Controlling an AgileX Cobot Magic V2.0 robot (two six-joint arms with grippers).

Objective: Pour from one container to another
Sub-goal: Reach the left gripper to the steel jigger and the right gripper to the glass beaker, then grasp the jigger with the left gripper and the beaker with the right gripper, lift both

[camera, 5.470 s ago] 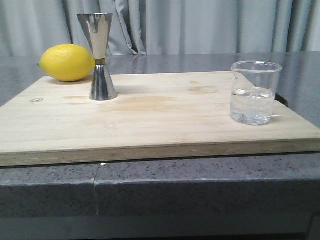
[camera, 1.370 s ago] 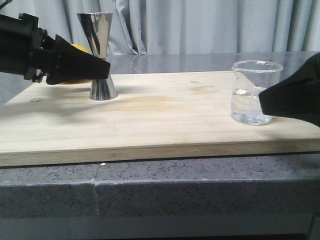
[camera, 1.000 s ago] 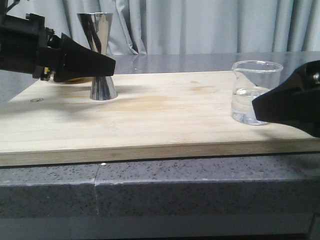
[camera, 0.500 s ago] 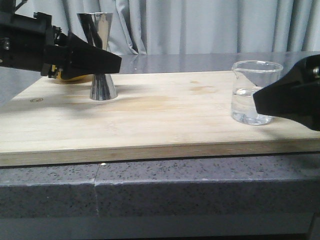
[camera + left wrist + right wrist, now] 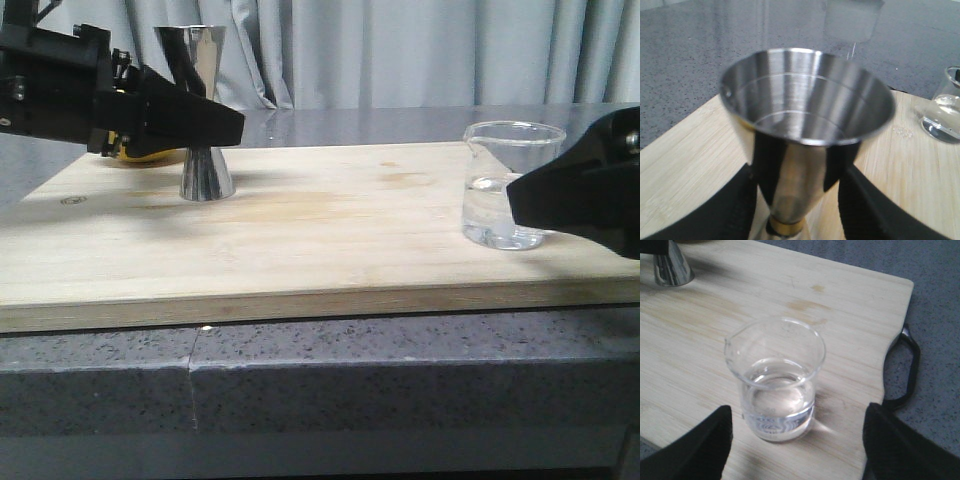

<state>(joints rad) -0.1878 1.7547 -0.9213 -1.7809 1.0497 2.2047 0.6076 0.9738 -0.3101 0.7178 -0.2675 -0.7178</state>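
The steel jigger (image 5: 205,150) stands upright at the back left of the wooden board (image 5: 330,230). My left gripper (image 5: 228,122) reaches in from the left at its narrow waist. In the left wrist view the jigger (image 5: 805,105) fills the middle, and the left gripper (image 5: 799,205) is open, with a finger on each side and wood showing in both gaps. The glass beaker (image 5: 510,185), about half full of clear liquid, stands at the right. My right gripper (image 5: 522,200) is just in front of it. In the right wrist view the beaker (image 5: 776,380) sits just beyond the wide-open right gripper (image 5: 797,440).
A yellow lemon (image 5: 140,153) lies behind the left gripper, mostly hidden. The board has a black handle (image 5: 910,365) at its right end and rests on a grey speckled counter (image 5: 320,370). Grey curtains hang behind.
Both arms came into view. The left gripper moved right and down to straddle the jigger's waist. The right gripper closed in on the beaker. Little has moved in the last half second.
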